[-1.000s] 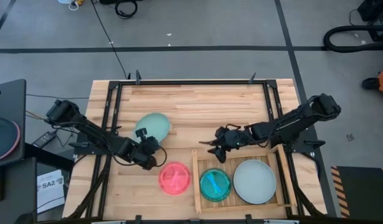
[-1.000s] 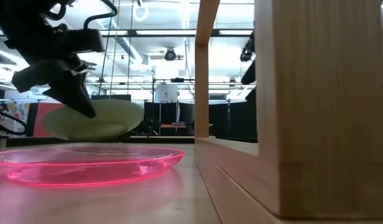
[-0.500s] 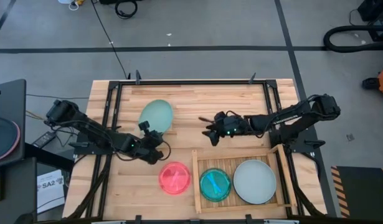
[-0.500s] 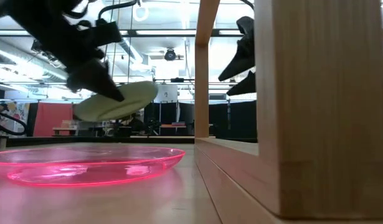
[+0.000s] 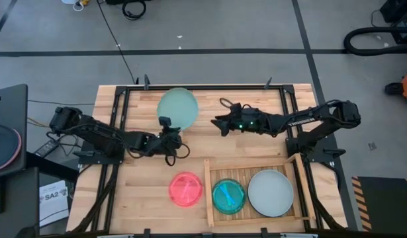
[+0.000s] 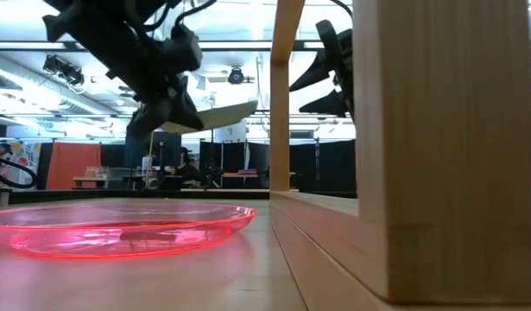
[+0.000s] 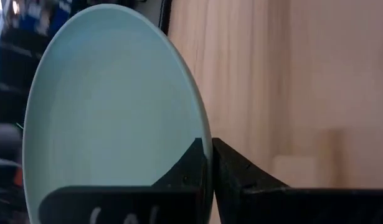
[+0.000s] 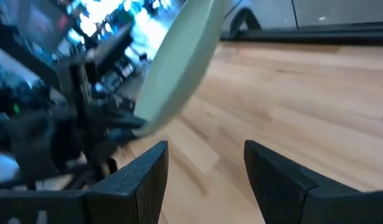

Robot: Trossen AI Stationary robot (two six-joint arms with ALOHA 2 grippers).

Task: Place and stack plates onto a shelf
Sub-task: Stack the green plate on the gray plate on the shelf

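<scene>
A pale mint plate (image 5: 177, 106) hangs tilted above the far middle of the table, with my left gripper (image 5: 167, 130) shut on it. The left wrist view shows the mint plate (image 7: 110, 106) and my left gripper (image 7: 210, 171) close up. My right gripper (image 5: 218, 122) stands open just right of the plate, pointing at it without touching; its own view shows the plate (image 8: 179, 62) ahead of my right gripper (image 8: 207, 168). A pink plate (image 5: 185, 189) lies flat on the table. The shelf (image 5: 210, 198) holds a cyan plate (image 5: 227, 196) and a whitish plate (image 5: 270, 192). My left gripper pinches the mint plate's rim (image 7: 200, 134) at the plate's near edge, one finger on the upper face and one beneath. The fingers (image 7: 241, 177) come from the table's near-left side, slanting slightly down. The plate is lifted clear of the table and tilted.
The shelf's raised wooden rim (image 6: 334, 246) fills the right of the low view, with the pink plate (image 6: 118, 229) to its left. Bare tabletop (image 5: 256, 106) lies behind the right arm.
My left gripper has carried the mint plate up and toward the table's far edge, rolling its wrist, so the plate now hangs higher and tipped. My right gripper, still open, has risen and swung from above the shelf's corner toward the far edge, beside the plate.
</scene>
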